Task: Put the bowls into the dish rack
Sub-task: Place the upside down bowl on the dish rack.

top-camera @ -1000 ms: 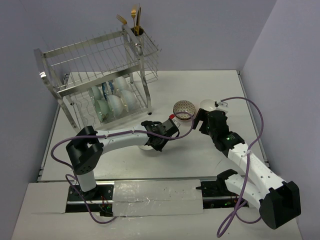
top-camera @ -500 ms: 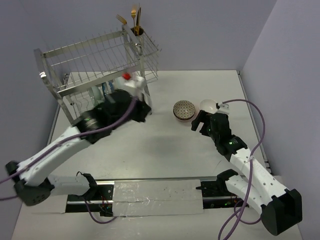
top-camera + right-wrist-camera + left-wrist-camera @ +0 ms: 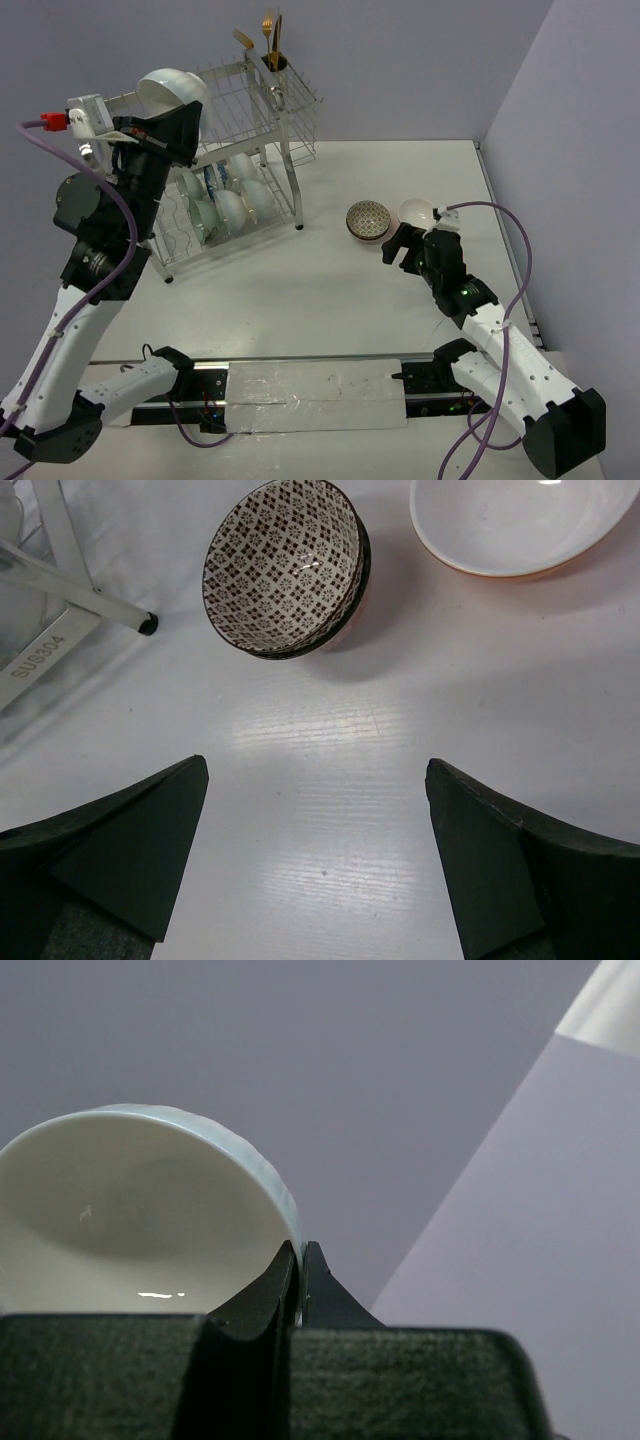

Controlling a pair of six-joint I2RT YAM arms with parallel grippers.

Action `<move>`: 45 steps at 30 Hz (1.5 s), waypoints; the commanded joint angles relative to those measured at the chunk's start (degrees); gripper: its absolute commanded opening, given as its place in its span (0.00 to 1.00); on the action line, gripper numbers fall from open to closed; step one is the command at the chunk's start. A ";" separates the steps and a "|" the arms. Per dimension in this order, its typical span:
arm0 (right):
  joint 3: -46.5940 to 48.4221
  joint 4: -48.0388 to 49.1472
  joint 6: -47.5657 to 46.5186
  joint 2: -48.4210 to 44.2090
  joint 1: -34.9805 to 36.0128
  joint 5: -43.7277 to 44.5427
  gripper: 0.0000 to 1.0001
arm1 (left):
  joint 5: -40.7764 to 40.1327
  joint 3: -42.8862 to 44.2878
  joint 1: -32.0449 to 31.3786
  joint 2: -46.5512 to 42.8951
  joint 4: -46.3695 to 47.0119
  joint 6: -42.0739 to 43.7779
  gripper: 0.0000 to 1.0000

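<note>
My left gripper (image 3: pixel 188 112) is raised high over the upper tier of the dish rack (image 3: pixel 262 105) and is shut on the rim of a white bowl (image 3: pixel 172 88). In the left wrist view the two fingers pinch that bowl's (image 3: pixel 140 1210) wall between them, left gripper (image 3: pixel 300 1252). Several white and teal bowls (image 3: pixel 232 200) stand in the lower tier. On the table lie a brown-patterned bowl (image 3: pixel 367 219) (image 3: pixel 285 565) and a white bowl with an orange outside (image 3: pixel 417 211) (image 3: pixel 520 525). My right gripper (image 3: pixel 398 243) (image 3: pixel 315 780) hangs open just in front of those two, holding nothing.
Gold cutlery (image 3: pixel 270 38) stands in the cup at the rack's far right corner. A rack leg (image 3: pixel 75 595) shows at the left of the right wrist view. Purple walls close in behind and on the right.
The left arm rose from the middle of the table, past the rack's front, to high above the rack's left end with the white bowl. The right arm barely moved.
</note>
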 commanded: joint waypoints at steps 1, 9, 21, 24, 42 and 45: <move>-0.68 1.94 -0.77 -1.40 -0.40 -0.40 0.97 | -0.45 -3.30 3.92 -0.97 17.22 -2.01 0.00; -0.86 2.29 -1.21 -2.45 -0.23 -1.46 0.96 | -0.90 -9.55 16.31 0.08 29.00 -13.78 0.00; -1.48 2.90 -1.83 -3.95 0.21 -2.60 0.96 | 3.85 -20.17 32.24 1.41 37.53 -29.09 0.00; -1.56 2.64 -2.09 -4.74 0.21 -2.69 0.96 | 4.28 -22.20 34.26 0.61 39.73 -30.31 0.00; -1.30 2.90 -2.44 -4.74 3.46 -0.49 0.96 | 6.13 -36.61 36.28 -4.39 48.26 -34.62 0.00; -1.30 2.99 -2.44 -4.74 3.55 -0.31 0.96 | 5.78 -38.64 36.37 -5.71 48.52 -34.98 0.00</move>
